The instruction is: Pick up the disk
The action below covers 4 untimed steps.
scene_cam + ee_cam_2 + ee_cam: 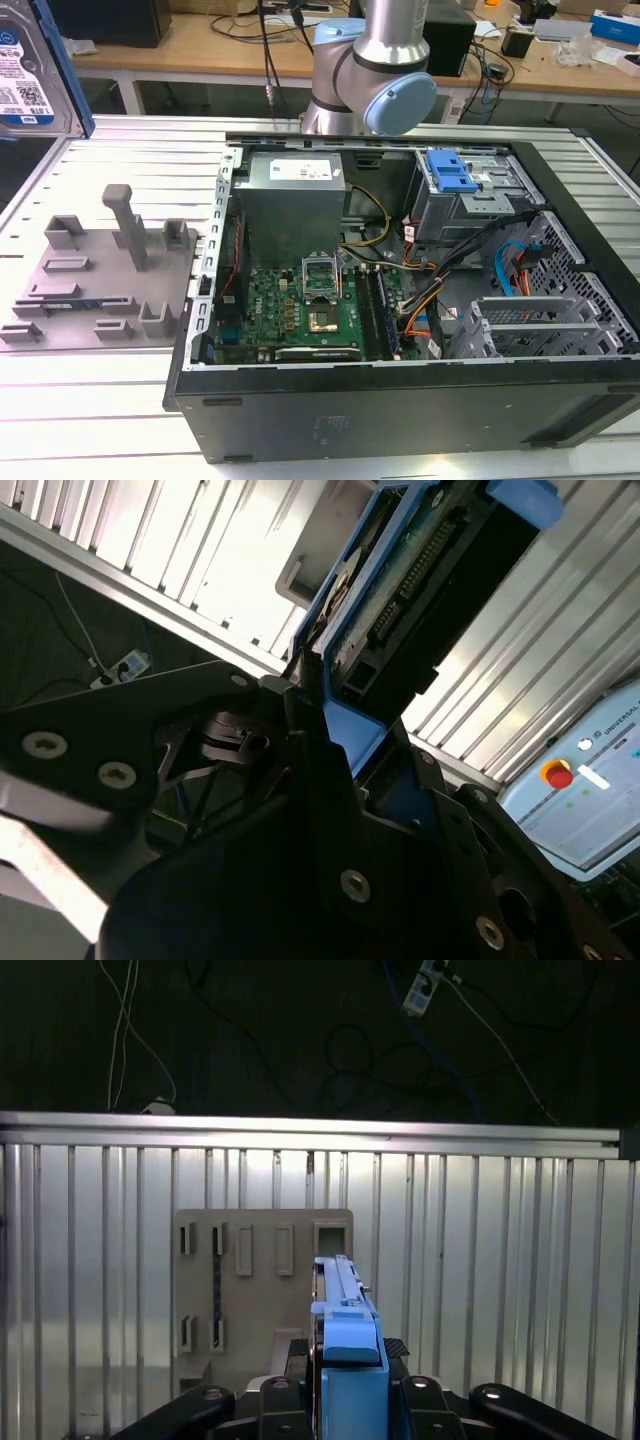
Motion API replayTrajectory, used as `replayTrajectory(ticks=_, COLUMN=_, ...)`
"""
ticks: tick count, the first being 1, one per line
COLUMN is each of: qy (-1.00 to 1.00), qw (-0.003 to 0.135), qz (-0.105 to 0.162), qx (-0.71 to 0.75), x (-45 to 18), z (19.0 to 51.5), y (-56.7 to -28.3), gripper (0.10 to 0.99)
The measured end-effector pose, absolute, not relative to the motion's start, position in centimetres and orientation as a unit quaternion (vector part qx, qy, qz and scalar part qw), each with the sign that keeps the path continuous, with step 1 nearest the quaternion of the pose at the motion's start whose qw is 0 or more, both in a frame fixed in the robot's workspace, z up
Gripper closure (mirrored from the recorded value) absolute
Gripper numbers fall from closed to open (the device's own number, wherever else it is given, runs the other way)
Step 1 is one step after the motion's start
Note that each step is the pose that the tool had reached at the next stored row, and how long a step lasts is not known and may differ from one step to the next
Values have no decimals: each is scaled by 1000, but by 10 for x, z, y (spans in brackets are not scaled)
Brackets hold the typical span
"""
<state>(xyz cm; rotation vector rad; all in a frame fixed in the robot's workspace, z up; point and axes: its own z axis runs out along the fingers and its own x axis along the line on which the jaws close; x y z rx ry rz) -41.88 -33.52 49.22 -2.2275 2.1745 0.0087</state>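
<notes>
Robotics lab or electronics workshop.
An opened computer case (pixel 400 300) is sitting mid-frame on a slatted aluminium table (pixel 100 420); cable-strewn wooden benches (pixel 200 50) are lining the top.

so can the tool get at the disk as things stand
Yes, it seems to have it already: the tool looks shut on the disk, held on edge above the grey fixture, nothing in between.

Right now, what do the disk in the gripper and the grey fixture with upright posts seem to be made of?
The disk: silvery metal body, glossy blue-and-white label, blue rails that look plastic. The grey fixture: matte, uniform grey, probably moulded or printed plastic.
</notes>
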Motion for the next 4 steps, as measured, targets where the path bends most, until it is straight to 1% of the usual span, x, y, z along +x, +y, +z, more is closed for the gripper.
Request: replayTrajectory(ticks=4, qy=698, qw=14, qz=3, qx=-716, x=-419, z=492, y=-336, gripper=718)
